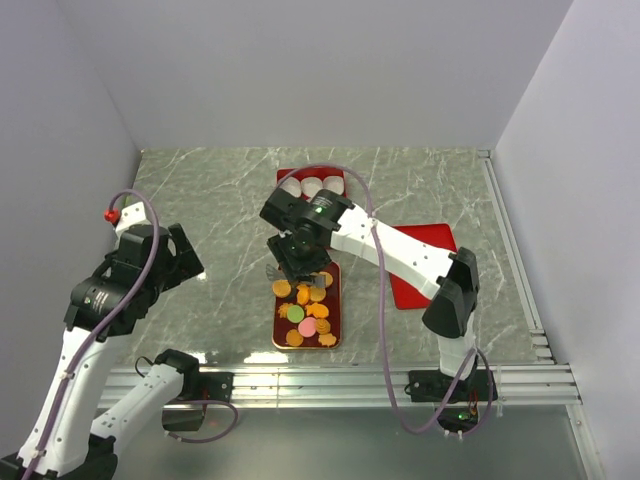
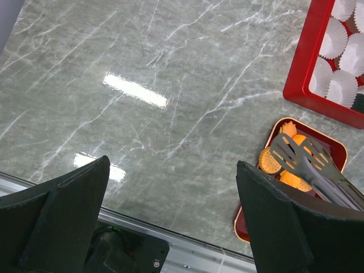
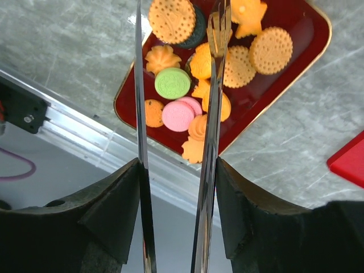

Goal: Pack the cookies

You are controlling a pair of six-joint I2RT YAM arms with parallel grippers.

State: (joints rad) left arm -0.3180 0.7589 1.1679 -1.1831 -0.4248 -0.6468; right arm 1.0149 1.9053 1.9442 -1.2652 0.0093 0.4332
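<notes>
The cookies (image 1: pixel 305 310) lie in a dark red tray (image 1: pixel 336 300) near the table's front: mostly orange, plus a green one (image 3: pixel 173 83) and a pink one (image 3: pixel 177 115). My right gripper (image 1: pixel 300 252) hangs over the tray's far end, part open around metal tongs (image 3: pixel 211 114). The tongs' two blades stand apart above the cookies (image 3: pixel 239 65), pressed from outside by the right gripper (image 3: pixel 177 165). My left gripper (image 2: pixel 172 164) is open and holds nothing; it hovers over bare marble left of the tray. In its view the tongs (image 2: pixel 307 162) sit above a round cookie (image 2: pixel 268 160).
A red box (image 1: pixel 284 176) holding white paper cups (image 1: pixel 311 185) stands behind the tray. A flat red lid (image 1: pixel 425 262) lies to the right, partly under the right arm. An aluminium rail (image 1: pixel 330 380) runs along the table's near edge.
</notes>
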